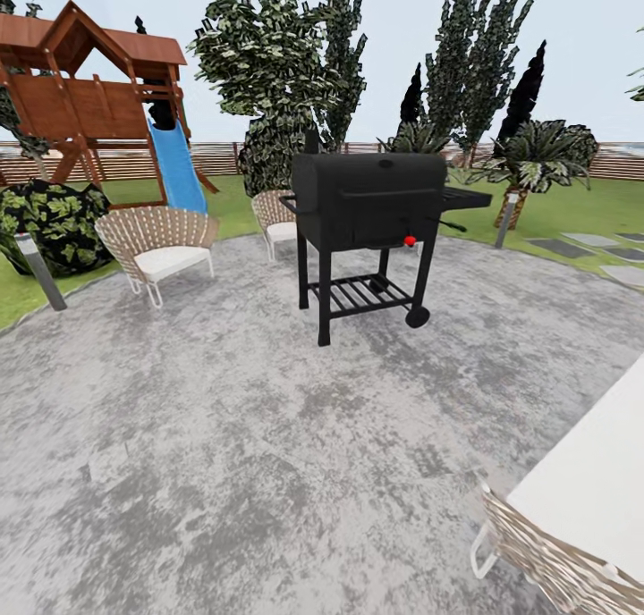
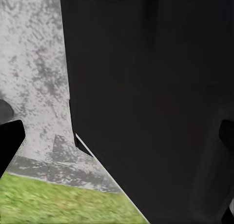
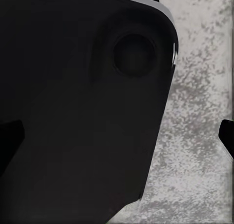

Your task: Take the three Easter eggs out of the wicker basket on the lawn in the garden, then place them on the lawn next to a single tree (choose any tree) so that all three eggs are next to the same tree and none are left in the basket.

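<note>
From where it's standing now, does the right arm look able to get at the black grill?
Probably not. The black grill stands well ahead across a broad stretch of grey paving. The path looks free, with the wicker chairs off to the side, so the robot would likely have to drive closer first.

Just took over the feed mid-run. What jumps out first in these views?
A black grill on wheels stands in the middle of the grey paved patio, straight ahead in the head view. Two wicker chairs with white cushions sit to its left, and beyond them a wooden playset with a blue slide stands on the grass. Tall trees and a slatted fence line the back.
</note>
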You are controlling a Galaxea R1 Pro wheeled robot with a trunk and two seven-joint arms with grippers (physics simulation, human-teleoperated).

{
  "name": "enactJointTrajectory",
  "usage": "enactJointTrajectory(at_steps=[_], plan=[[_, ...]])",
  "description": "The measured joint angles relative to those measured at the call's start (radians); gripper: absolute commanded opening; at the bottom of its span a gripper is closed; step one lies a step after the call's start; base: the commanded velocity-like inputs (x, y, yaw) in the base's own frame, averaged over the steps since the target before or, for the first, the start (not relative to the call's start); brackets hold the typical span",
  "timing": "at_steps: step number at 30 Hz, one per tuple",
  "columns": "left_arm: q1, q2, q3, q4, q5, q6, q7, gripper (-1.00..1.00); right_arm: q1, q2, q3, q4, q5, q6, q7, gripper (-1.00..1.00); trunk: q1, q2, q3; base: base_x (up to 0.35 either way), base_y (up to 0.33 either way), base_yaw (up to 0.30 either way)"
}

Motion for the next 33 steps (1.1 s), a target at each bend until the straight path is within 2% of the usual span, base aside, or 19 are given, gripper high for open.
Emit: enactJointTrajectory(at_steps=[33], plan=[[0.0,0.0,0.0,0.0,0.0,0.0,0.001,1.0,0.0,-0.001,0.001,0.001,0.001,0.0,0.001,1.0,0.0,0.0,0.0,0.325,0.0,0.0]])
